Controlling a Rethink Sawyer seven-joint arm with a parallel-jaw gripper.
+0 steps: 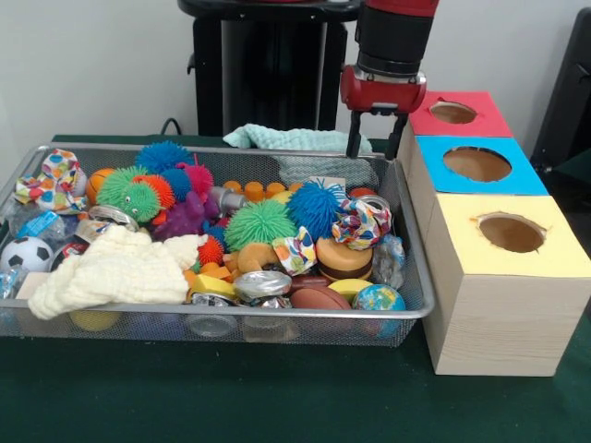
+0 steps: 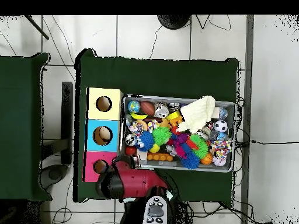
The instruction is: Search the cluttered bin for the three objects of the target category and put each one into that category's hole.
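The silver wire-mesh bin (image 1: 231,315) lies on the green table, full of mixed things: spiky balls in green (image 1: 259,222) and blue (image 1: 316,209), a soccer ball (image 1: 26,253), a globe ball (image 1: 379,298), patterned bows (image 1: 361,222), crushed cans (image 1: 261,284) and a cream knitted cloth (image 1: 111,268). My gripper (image 1: 376,140) hangs open and empty over the bin's far right corner, next to the red-topped box (image 1: 489,120). In the overhead view the arm (image 2: 125,181) covers the gripper beside the bin (image 2: 175,97).
Three wooden boxes with round holes stand in a row right of the bin: red-topped, blue-topped (image 1: 528,181) and yellow-topped (image 1: 554,260). A teal cloth (image 1: 295,138) lies at the bin's far rim. The black pedestal (image 1: 268,65) stands behind.
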